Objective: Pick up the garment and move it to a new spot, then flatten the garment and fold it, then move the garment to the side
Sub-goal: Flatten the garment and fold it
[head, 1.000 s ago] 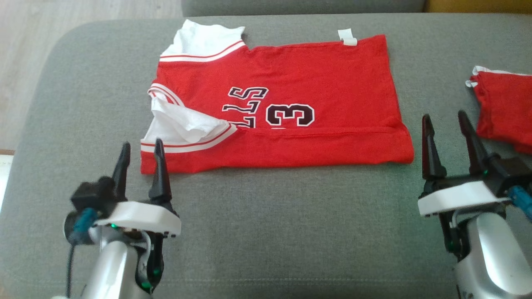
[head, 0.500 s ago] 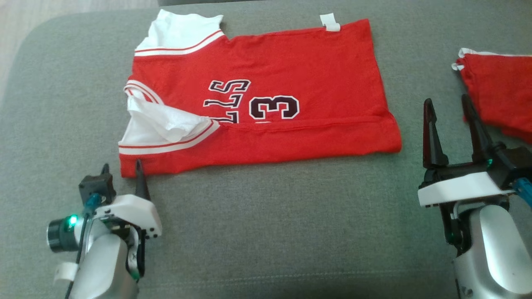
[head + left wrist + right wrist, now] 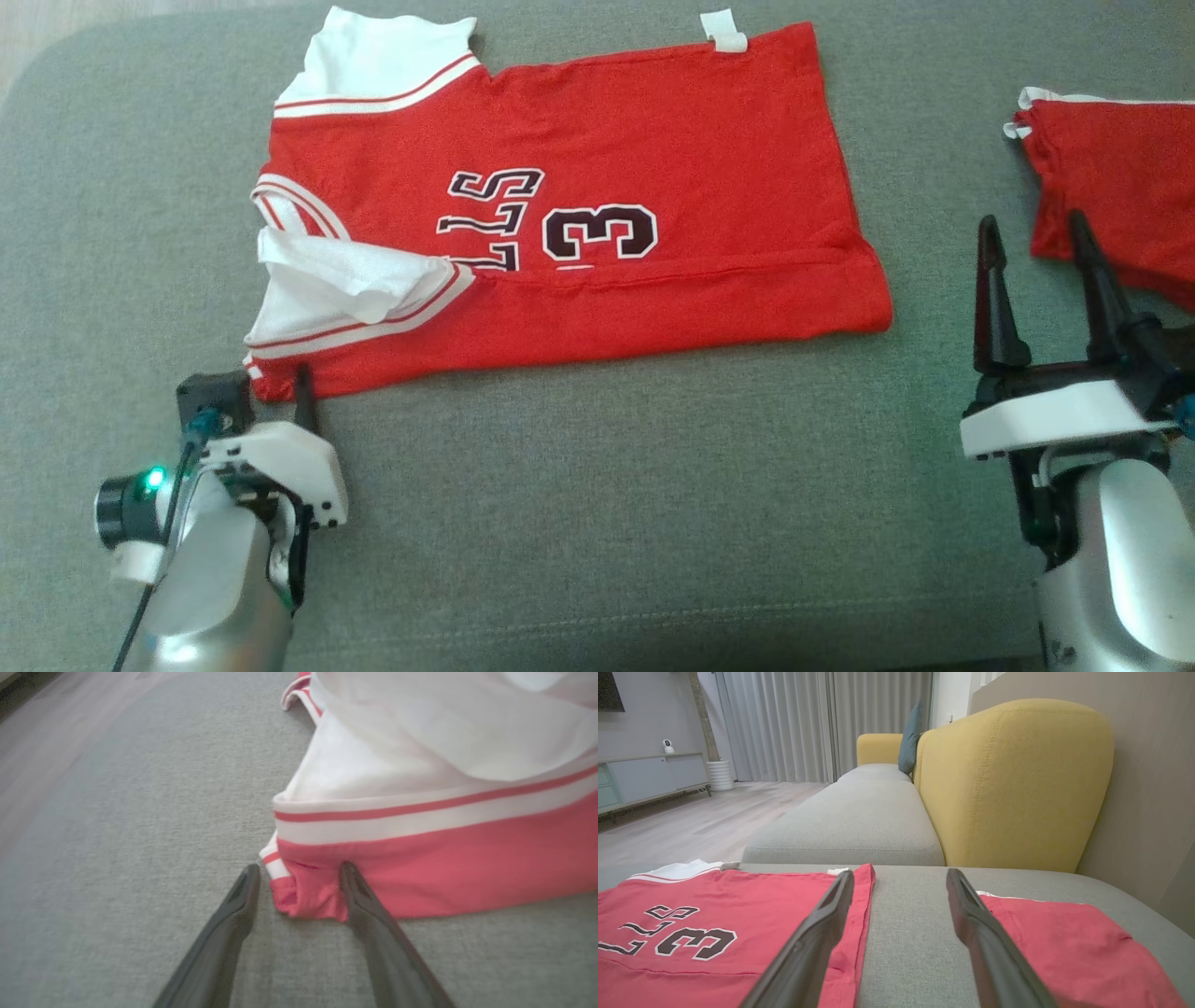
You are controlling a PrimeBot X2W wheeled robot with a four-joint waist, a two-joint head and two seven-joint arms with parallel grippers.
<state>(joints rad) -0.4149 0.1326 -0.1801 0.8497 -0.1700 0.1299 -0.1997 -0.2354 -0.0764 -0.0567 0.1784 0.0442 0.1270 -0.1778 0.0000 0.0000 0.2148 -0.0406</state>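
Your left claw is open, fingers either side of the jersey's near left corner on the sofa. Your right claw stands open between the jersey and another red garment.

Ahead of me a yellow backrest flanks the grey sofa seat, a teal cushion behind it, curtains beyond.

The left gripper sits low at the lower left of the head view, jaws apart and tipped steeply forward above its pale forearm — the right gripper stands at the lower right, jaws spread wide, pointing up that view.
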